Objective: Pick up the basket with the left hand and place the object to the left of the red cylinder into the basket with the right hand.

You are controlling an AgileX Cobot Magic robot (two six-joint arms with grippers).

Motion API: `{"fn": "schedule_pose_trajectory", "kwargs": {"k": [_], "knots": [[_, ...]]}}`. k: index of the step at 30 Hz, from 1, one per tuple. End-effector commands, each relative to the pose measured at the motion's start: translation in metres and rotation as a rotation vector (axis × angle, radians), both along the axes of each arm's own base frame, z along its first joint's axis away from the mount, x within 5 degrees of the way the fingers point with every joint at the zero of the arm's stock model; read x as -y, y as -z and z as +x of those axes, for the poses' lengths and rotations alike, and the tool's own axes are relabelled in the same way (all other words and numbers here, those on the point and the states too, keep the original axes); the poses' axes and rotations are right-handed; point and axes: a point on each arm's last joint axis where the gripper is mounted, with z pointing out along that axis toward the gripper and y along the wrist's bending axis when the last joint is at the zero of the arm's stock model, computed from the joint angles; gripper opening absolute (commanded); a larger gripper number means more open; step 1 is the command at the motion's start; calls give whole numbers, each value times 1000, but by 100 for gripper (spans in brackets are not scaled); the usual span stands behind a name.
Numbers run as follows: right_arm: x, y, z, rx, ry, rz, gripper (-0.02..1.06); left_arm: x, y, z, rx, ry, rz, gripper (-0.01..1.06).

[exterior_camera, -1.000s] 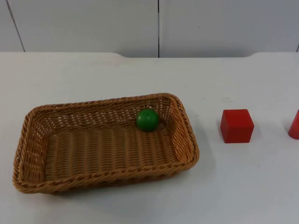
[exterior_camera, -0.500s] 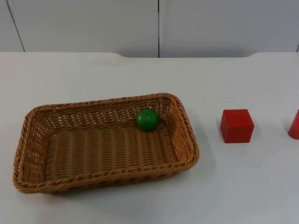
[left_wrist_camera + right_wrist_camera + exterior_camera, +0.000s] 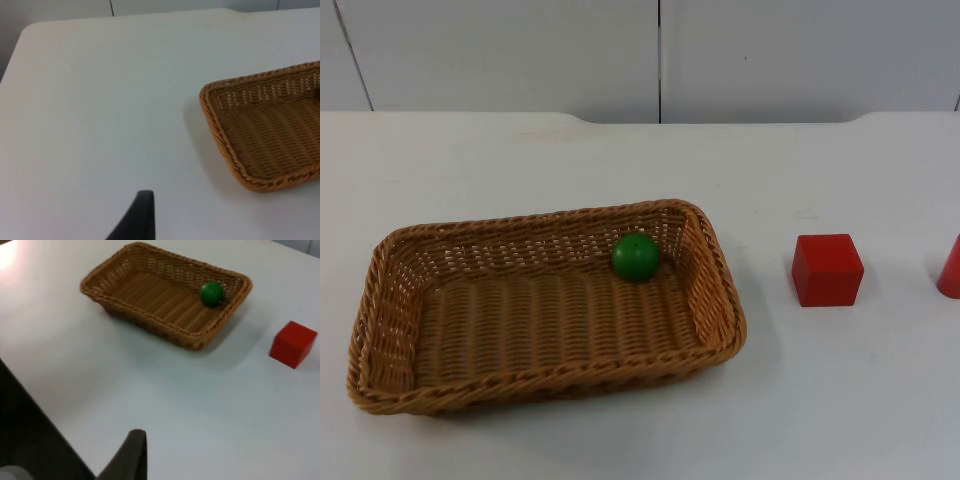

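The woven wicker basket (image 3: 550,378) rests on the white table at the left. A green ball (image 3: 635,256) lies inside it by the far right corner. To the right of the basket stands a red cube (image 3: 827,269), and the red cylinder (image 3: 951,270) is cut off by the picture's right edge. My left gripper (image 3: 142,215) hovers over bare table beside the basket (image 3: 265,135), well apart from its rim. My right gripper (image 3: 132,455) hangs near a table edge, far from the basket (image 3: 150,295), the ball (image 3: 211,293) and the cube (image 3: 292,344).
A grey partition wall (image 3: 660,55) closes the far side of the table. Bare table lies between the basket and the cube. A dark drop past the table edge (image 3: 30,440) shows close to my right gripper.
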Motion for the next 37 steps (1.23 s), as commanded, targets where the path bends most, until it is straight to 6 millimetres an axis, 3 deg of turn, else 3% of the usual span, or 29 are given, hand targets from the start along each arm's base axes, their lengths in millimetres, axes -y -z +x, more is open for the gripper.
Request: {"fn": "schedule_pose_trajectory", "kwargs": {"k": [1, 17, 37], "knots": [[0, 0, 0, 12, 31, 8, 105, 0, 1, 0, 2, 5, 4, 105], [-4, 0, -1, 11, 562, 11, 105, 0, 1, 0, 2, 5, 4, 105], [-5, 0, -1, 11, 628, 11, 105, 0, 1, 0, 2, -38, 4, 105]]}}
